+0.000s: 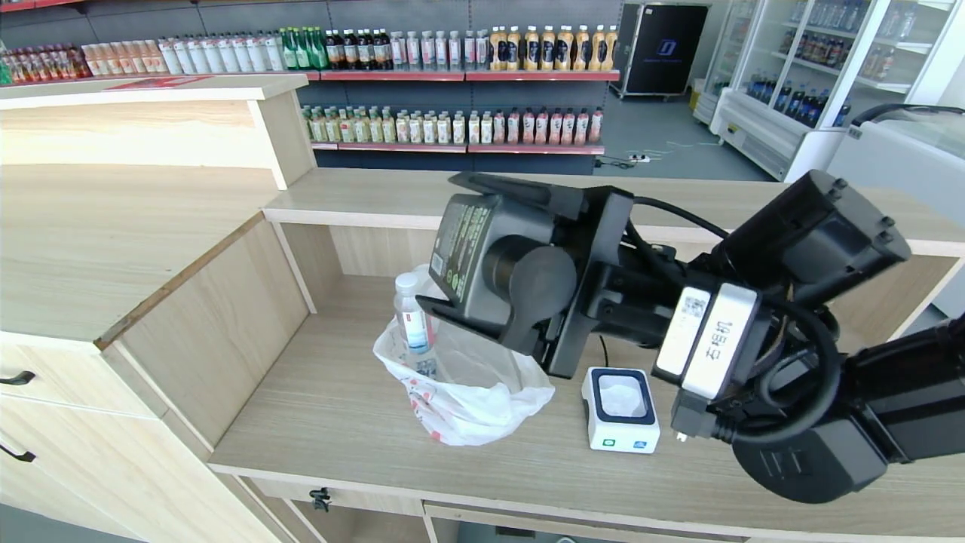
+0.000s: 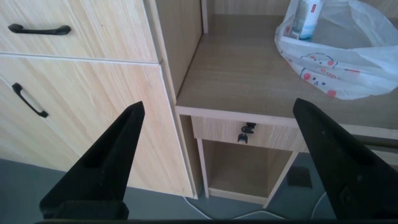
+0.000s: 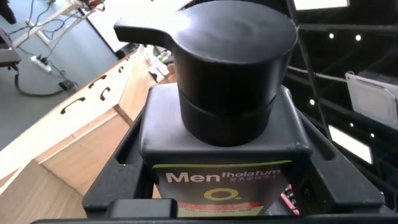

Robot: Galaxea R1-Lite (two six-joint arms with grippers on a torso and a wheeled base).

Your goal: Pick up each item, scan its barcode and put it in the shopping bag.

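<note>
— In the bag?
— Inside the white shopping bag (image 1: 467, 396), crumpled open at mid-desk (image 1: 339, 430): one clear water bottle (image 1: 413, 320), upright, cap above the rim.
— The item in play?
— Clamped between the fingers (image 1: 520, 187) of the right gripper (image 1: 452, 245): a dark pump bottle (image 1: 490, 249), tipped on its side. Held in the air over the bag's right edge, label turned left.
— Around it?
— Just right of the bag, flat on the desk: a small white scanner (image 1: 620, 409), window up, with the raised right arm crossing above it. Well behind: shop shelves (image 1: 452, 75) lined with drinks. At far right: glass-door coolers (image 1: 814, 68).
— And the left side?
— Left gripper (image 2: 221, 165) held above desk height off the near edge of the desk, before pale cabinet fronts (image 2: 74, 81) with black handles (image 2: 38, 28). Fingers (image 2: 109, 165) spread wide, gripping nothing, well apart from the bag.
</note>
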